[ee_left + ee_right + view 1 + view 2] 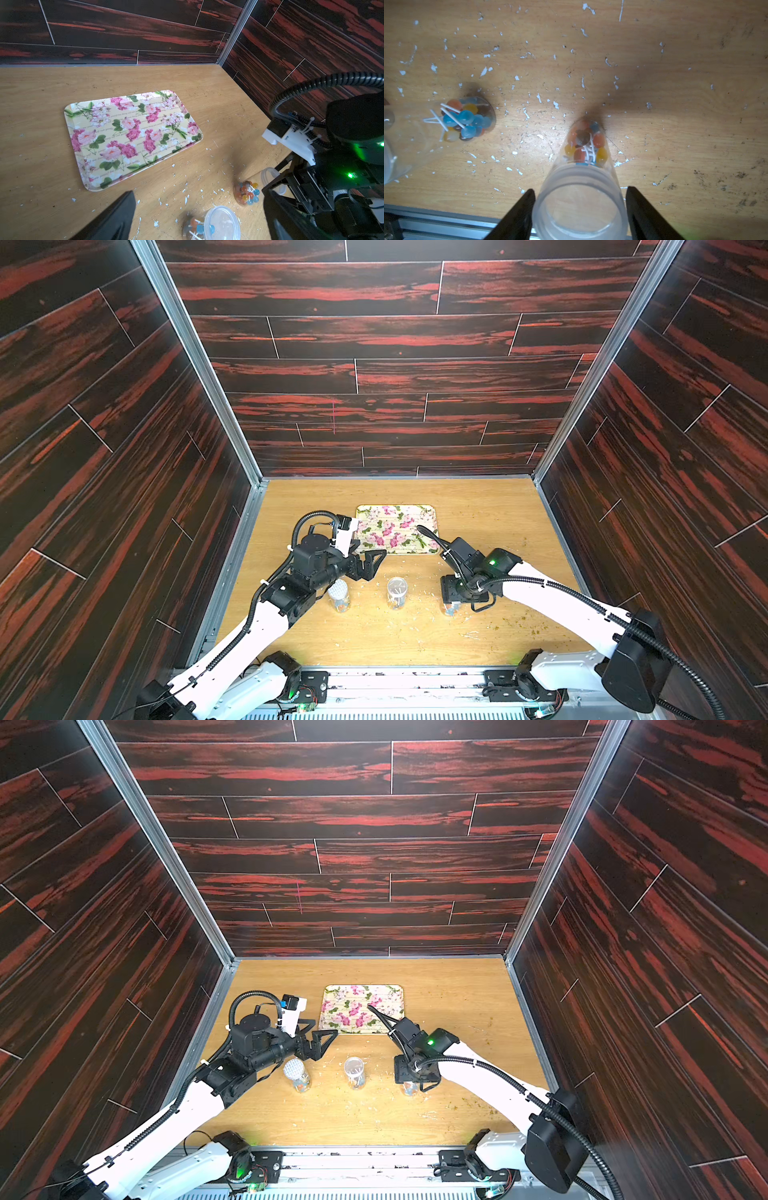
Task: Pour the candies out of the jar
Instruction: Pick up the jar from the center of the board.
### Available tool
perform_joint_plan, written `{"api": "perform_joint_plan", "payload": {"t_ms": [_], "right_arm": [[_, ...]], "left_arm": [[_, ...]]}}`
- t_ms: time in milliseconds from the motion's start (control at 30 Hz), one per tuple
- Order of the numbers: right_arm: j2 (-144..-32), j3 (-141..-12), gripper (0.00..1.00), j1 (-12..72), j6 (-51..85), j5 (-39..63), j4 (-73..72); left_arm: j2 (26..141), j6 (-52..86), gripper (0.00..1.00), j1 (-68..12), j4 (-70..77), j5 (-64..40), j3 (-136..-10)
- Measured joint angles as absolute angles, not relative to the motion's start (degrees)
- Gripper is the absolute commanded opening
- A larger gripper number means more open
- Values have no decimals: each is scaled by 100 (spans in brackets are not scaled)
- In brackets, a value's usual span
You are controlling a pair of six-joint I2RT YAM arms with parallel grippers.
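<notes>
right gripper (580, 189) points down over the jar (579, 209), lower centre of the right wrist view; its black fingers (519, 214) straddle the open mouth, one against the wall, the other just beside it with a thin gap, so jaws apart and not clamped; jar upright on the desk (675, 104); candies (584, 143) piled at the jar's bottom, orange, yellow and dark, with white sticks; in a top view the jar (452, 609) sits lower centre-right, mostly hidden under the gripper; left gripper (368, 560) wide, holding nothing, hovers left of centre at the lower-left corner of the floral tray (395, 526); middle jar (397, 593) open, upright, candies inside; lidded jar (338, 593) left of it; all three jars in a row below the tray; pale flecks (483, 71) scattered over the desk
</notes>
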State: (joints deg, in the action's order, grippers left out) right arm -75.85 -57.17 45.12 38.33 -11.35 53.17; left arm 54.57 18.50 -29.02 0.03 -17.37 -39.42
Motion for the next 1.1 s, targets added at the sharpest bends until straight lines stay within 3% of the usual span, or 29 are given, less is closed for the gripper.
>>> {"api": "perform_joint_plan", "payload": {"t_ms": [633, 800, 1100], "right_arm": [[-7583, -5690, 53, 4523, 3765, -1155, 5382], [-7463, -6084, 51, 4364, 3564, -1024, 5544], [-6963, -7279, 51, 3326, 2856, -134, 5658]], "left_arm": [[5509, 1898, 100, -2950, 270, -1894, -3758], [5839, 1540, 100, -2961, 464, -2491, -3793], [7022, 607, 100, -2965, 469, -3898, -4807]]}}
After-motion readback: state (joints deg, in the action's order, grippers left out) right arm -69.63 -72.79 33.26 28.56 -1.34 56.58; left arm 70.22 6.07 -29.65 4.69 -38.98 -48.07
